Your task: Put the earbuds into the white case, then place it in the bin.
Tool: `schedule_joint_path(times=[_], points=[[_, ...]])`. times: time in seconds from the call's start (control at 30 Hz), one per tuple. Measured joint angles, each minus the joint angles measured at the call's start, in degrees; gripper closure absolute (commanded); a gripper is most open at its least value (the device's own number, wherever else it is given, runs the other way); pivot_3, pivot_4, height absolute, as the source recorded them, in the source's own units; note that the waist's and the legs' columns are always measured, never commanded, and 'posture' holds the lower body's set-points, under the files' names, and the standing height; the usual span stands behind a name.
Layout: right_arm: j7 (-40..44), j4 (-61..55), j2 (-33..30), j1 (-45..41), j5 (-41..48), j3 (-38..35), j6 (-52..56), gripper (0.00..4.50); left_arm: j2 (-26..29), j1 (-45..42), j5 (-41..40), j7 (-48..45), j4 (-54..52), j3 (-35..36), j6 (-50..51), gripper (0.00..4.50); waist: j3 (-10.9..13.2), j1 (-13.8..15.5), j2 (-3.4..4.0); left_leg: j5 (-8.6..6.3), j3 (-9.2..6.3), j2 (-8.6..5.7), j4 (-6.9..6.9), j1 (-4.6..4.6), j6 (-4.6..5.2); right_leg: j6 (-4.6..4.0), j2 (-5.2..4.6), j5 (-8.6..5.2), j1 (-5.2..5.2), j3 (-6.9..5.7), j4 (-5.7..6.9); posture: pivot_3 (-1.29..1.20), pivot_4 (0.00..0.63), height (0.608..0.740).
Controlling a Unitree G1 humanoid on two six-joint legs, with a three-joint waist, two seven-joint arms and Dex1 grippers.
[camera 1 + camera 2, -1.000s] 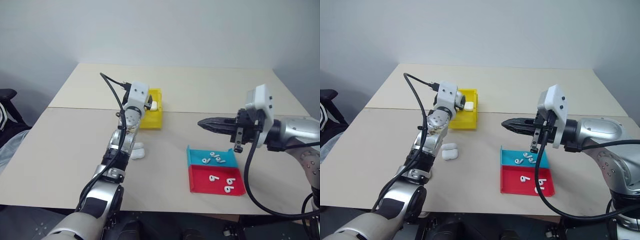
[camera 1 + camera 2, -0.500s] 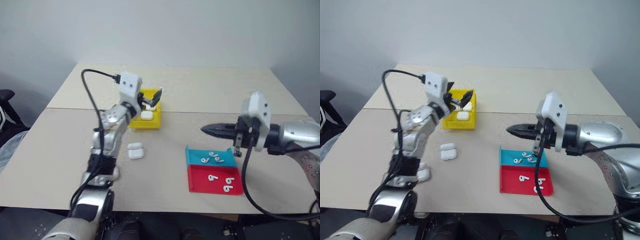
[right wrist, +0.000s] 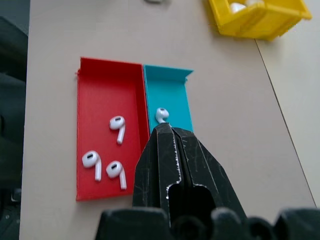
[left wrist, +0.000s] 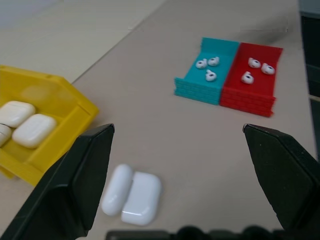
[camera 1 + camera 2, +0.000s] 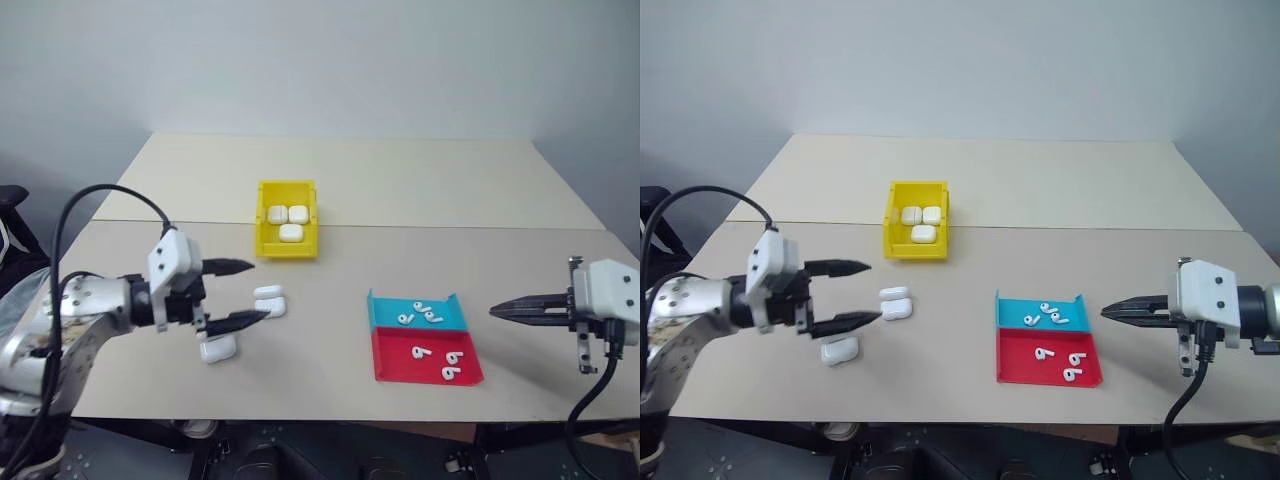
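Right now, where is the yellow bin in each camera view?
Left eye: bin at mid-table, behind the open case.
Right eye: same spot.
Left wrist: bin just past the open case.
Right wrist: bin across the table beyond the trays.
Shared landmark: the red tray.

Yellow bin (image 5: pixel 287 232) sat upright mid-counter, three closed white cases (image 5: pixel 287 218) lying flat inside. Two more white cases on the counter in front of it: one (image 5: pixel 269 300) lay open beside the bin's near end, one (image 5: pixel 218 348) closed, nearer me. Earbuds: three (image 5: pixel 419 313) in the blue tray, three (image 5: pixel 444 364) in the red, stems at mixed angles.
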Motion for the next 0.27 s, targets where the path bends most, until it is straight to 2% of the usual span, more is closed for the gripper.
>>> schedule_joint_path(times=[0.07,0.27], points=[[0.98,2.03,-0.65,-0.17,-0.48,0.03,-1.44,4.5,1.92,3.89,-1.27,-1.72,-1.7,1.98,0.01,0.02,-0.01,-0.27,0.02,0.0,0.01,0.01,-0.01,0.01,0.0,-0.02,0.0,-0.01,-0.01,0.02,0.02,0.0,0.15,0.74],[1.97,3.15,-1.09,-0.14,-0.87,0.03,-3.26,4.5,2.5,5.75,-1.34,-1.48,-2.2,3.27,-0.09,0.02,-0.01,-0.28,0.02,-0.01,0.02,0.0,-0.01,0.01,0.01,-0.02,0.0,-0.01,-0.01,0.06,0.01,0.0,0.15,0.74]])
